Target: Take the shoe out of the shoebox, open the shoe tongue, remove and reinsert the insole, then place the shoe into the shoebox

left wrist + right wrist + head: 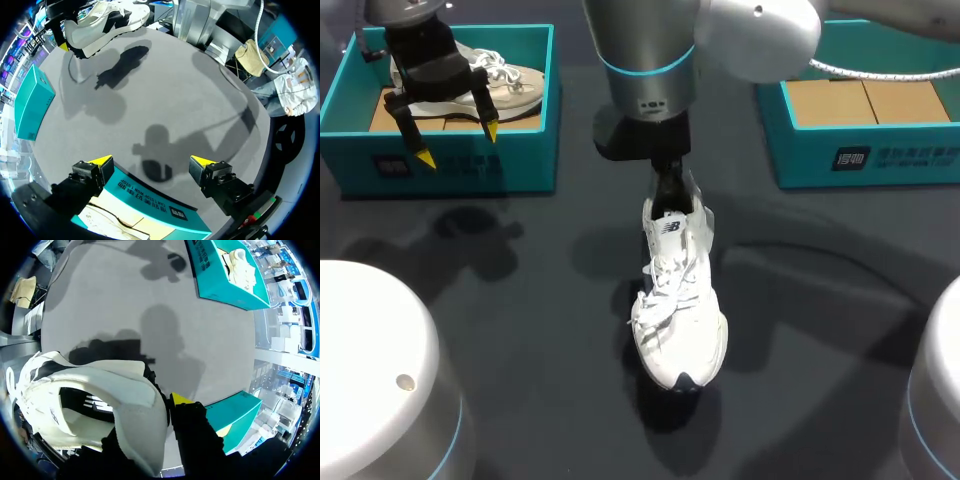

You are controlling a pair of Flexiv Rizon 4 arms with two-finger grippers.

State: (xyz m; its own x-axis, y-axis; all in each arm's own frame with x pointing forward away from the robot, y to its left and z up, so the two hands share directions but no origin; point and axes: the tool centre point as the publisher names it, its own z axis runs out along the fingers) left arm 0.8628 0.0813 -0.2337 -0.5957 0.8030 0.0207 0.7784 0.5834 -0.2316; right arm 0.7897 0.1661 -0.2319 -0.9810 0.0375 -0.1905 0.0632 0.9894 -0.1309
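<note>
**Head view.** The white sneaker (678, 300) is shown over the middle of the dark table (840, 330), outside both boxes. Its toe is turned toward the camera and its heel lies under the right gripper (668, 192). The laces are seen loose over the tongue. The sole is held clear of the table.

**Right arm.** The right gripper is pinched on the sneaker's heel collar. In the right wrist view one yellow fingertip (180, 399) is seen against the outside of the collar, while the other finger is hidden inside the shoe's opening.

**Left arm.** The left gripper (458, 144) is held over the front wall of the left shoebox (450, 170), a teal box in which a cream sneaker (515, 85) lies. Its fingers are spread and nothing is held between them. In the left wrist view the two yellow tips are seen well apart above the box's printed wall. The white sneaker is seen far ahead of them across the table.

**Second box.** The right shoebox (865, 150), also teal, is placed at the far right of the table, well apart from the white sneaker. Its brown cardboard floor is exposed.
</note>
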